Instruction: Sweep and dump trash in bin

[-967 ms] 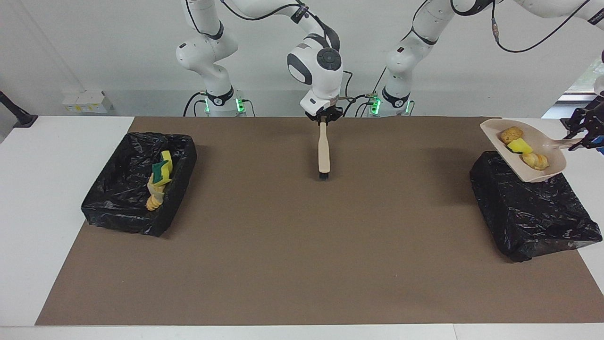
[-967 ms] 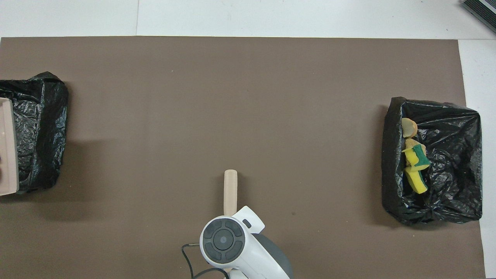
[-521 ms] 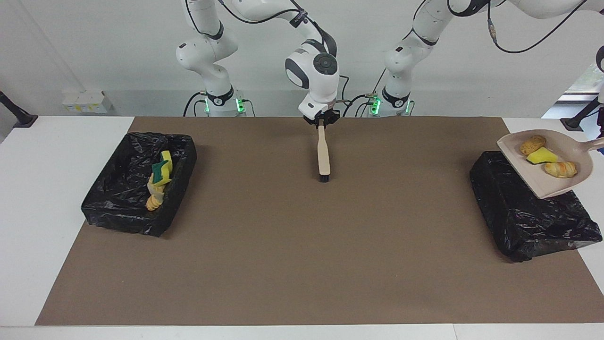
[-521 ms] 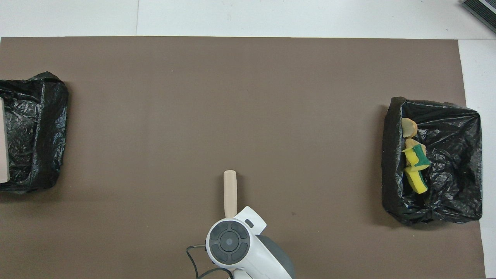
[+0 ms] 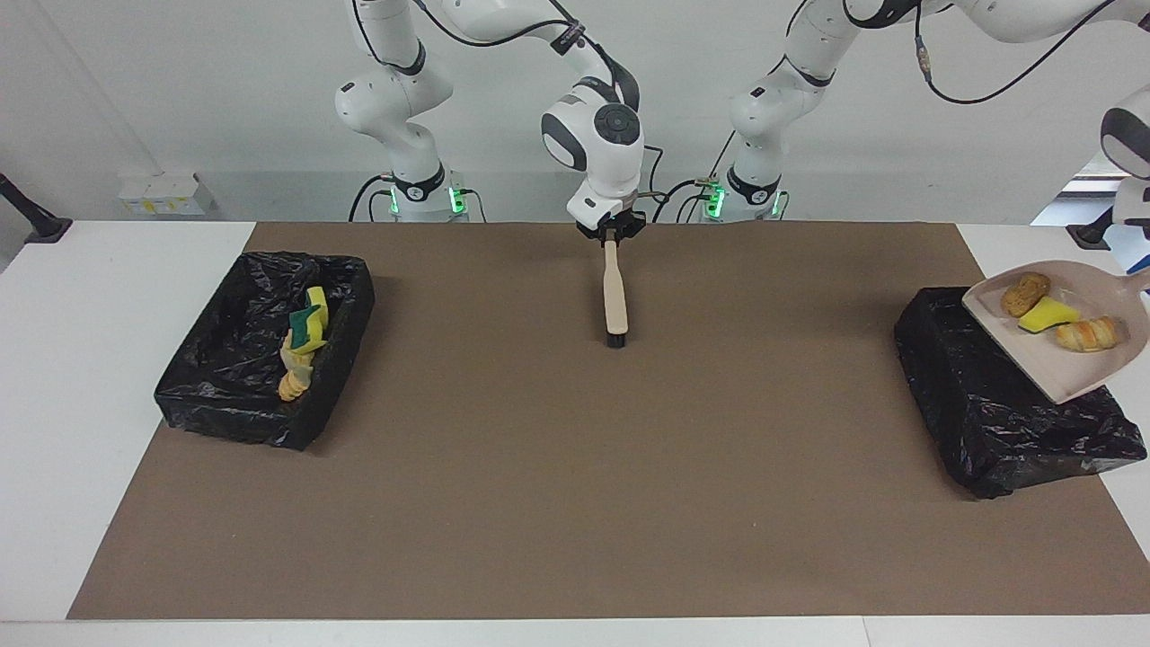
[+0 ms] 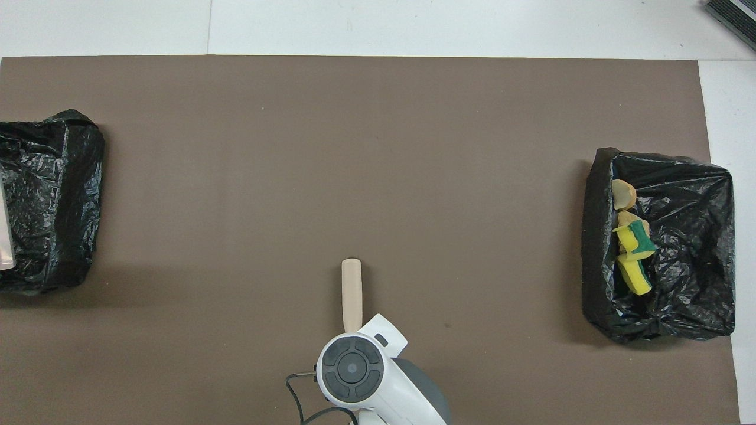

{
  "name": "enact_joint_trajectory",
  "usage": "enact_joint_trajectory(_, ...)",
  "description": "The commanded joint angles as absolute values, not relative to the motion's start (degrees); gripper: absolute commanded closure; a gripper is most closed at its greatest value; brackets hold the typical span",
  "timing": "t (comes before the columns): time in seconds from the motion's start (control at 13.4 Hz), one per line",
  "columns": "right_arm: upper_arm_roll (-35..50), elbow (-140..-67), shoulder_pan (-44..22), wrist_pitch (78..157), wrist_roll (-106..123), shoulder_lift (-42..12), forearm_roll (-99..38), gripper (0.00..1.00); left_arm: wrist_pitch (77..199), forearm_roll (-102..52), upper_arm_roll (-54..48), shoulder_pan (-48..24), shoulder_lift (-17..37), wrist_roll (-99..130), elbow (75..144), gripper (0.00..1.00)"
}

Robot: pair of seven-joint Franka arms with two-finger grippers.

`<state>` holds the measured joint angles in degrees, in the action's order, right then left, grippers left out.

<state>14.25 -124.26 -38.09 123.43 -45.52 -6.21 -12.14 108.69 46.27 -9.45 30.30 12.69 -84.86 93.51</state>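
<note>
Holding the dustpan (image 5: 1069,373) closed-jawed in the left gripper (image 5: 1143,280) over the bin (image 5: 1006,413), I should tilt it slowly so the trash (image 5: 1047,314) slides inside, while the right gripper (image 5: 612,235), clamped on the brush (image 5: 615,301), waits.

Left gripper: out of the facing view past the edge, so its grip on the dustpan (image 5: 1069,359) handle is unseen. Dustpan: handle cut off there; overhead, only a sliver (image 6: 5,236) shows at the edge. Bin under the dustpan (image 5: 997,413): inside not visible; cut off overhead (image 6: 47,200). Right gripper (image 5: 612,235): hidden overhead beneath its own wrist. Brush (image 5: 615,292): bristles hidden overhead.
</note>
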Motion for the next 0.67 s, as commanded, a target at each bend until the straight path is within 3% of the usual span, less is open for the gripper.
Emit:
enact_joint_trajectory(0.0,14.15,-123.67,-37.44,121.91,-43.77,-6.94,-12.48,0.94,109.96,54.98,-8.61,27.96,8.53,-81.21,99.32,1.0)
enact_joint_trajectory(0.3,14.15,-123.05,-37.35,121.73,-42.8,-7.21,-12.48,0.83,104.96,65.55,-8.61,24.88,5.19,-81.39,98.88,1.0)
enact_joint_trajectory(0.37,14.15,-122.96,-37.44,121.82,-43.41,-7.21,-12.48,0.66,103.98,68.26,-8.79,24.26,4.32,-81.39,98.62,1.0)
enact_joint_trajectory(0.45,14.15,-122.44,-37.44,121.64,-43.33,-7.29,-12.48,0.62,104.06,69.33,-8.79,24.17,3.26,-82.17,98.53,1.0)
enact_joint_trajectory(0.6,14.15,-121.91,-37.44,121.64,-43.42,-7.3,-12.48,0.62,102.23,68.82,-9.14,22.17,1.07,-84.37,98.35,1.0)
